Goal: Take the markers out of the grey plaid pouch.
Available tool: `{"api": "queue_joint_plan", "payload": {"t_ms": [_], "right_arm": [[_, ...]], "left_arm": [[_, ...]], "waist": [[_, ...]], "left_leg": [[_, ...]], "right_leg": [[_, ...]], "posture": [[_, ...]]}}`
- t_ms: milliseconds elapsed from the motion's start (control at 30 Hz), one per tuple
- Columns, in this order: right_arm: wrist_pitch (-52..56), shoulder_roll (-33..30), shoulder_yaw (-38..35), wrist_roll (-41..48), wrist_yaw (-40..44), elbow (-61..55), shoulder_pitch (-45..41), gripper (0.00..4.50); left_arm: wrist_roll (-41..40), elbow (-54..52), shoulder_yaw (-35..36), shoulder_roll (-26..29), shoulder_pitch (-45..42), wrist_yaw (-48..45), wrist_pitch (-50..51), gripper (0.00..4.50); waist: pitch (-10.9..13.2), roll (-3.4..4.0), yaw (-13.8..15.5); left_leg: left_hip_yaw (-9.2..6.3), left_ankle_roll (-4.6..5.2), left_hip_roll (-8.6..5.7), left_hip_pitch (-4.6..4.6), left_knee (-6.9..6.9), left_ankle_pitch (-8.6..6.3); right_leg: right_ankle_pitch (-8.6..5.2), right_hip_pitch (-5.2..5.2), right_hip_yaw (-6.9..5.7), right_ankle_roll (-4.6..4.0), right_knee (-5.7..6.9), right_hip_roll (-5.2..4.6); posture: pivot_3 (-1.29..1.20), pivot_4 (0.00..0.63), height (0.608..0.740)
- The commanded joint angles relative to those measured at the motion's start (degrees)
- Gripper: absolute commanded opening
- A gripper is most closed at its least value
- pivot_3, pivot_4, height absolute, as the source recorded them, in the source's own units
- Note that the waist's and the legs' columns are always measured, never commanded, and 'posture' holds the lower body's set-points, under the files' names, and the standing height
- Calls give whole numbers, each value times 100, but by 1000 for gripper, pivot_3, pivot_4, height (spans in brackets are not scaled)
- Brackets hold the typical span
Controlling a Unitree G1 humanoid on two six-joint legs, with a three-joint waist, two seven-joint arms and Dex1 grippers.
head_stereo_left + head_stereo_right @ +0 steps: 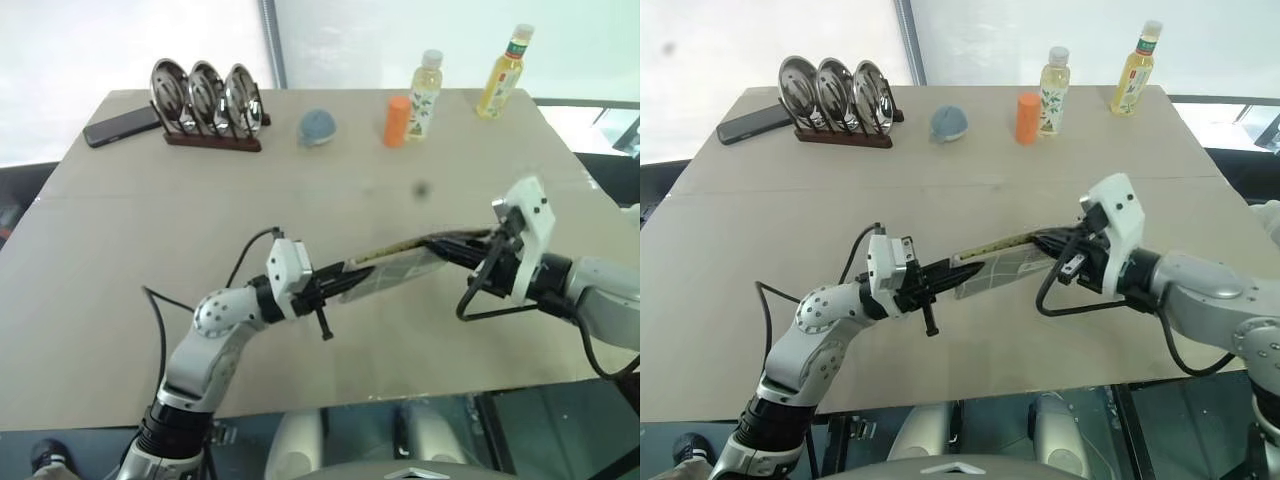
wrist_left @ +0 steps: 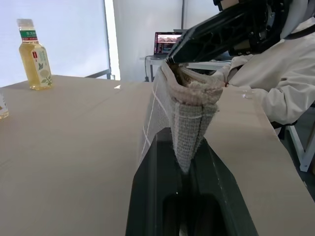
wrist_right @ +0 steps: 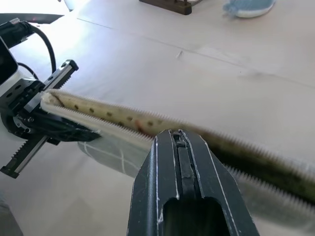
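Left gripper (image 1: 335, 283), in the lower middle of the head view, is closed on one end of the grey plaid pouch (image 1: 395, 270) and holds it above the table (image 1: 130, 260). In the left wrist view the fabric corner is pinched between the two black fingers (image 2: 147, 196). Right gripper (image 1: 455, 248), at the right of the frame, has its fingers pressed together at the other end of the pouch, near the open zip; if it really grips the edge there, I cannot tell. The pouch hangs between the two arms, a little tilted, its open side up, and the yellowish lining shows along the zip teeth in the right wrist view. No marker is visible, so I judge they are inside.

The risks, in my opinion:
- The left grip is only on a small corner. If the right arm pulls, the fabric can slip out and the pouch falls on the table.
- The mouth is narrow and stretched flat, so closed fingers may only push the lining and not reach a marker.
- If the pouch tips more, a marker can slide out and roll off the table edge.
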Motion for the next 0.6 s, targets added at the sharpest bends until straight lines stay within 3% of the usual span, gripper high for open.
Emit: {"api": "queue_joint_plan", "payload": {"t_ms": [33, 267, 600], "right_arm": [[-101, -131, 2, 25, 27, 22, -175, 57], [181, -433, 499, -324, 470, 12, -225, 57], [208, -594, 519, -280, 617, -16, -374, 57]], "left_arm": [[-25, -203, -18, -18, 20, -21, -112, 0], [-4, 258, 88, -7, 115, -324, -521, 0], [-42, -6, 77, 30, 372, -281, -591, 0]], "waist": [[0, 0, 0], [0, 0, 0], [1, 0, 3]], "left_leg": [[0, 0, 0, 0, 0, 0], [4, 0, 0, -1, -4, 0], [6, 0, 0, -3, -9, 0]], "right_leg": [[0, 0, 0, 0, 0, 0], [0, -4, 3, -1, -2, -1], [0, -8, 4, -1, -4, -2]], "posture": [[0, 150, 740], [0, 150, 740], [0, 150, 740]]}}
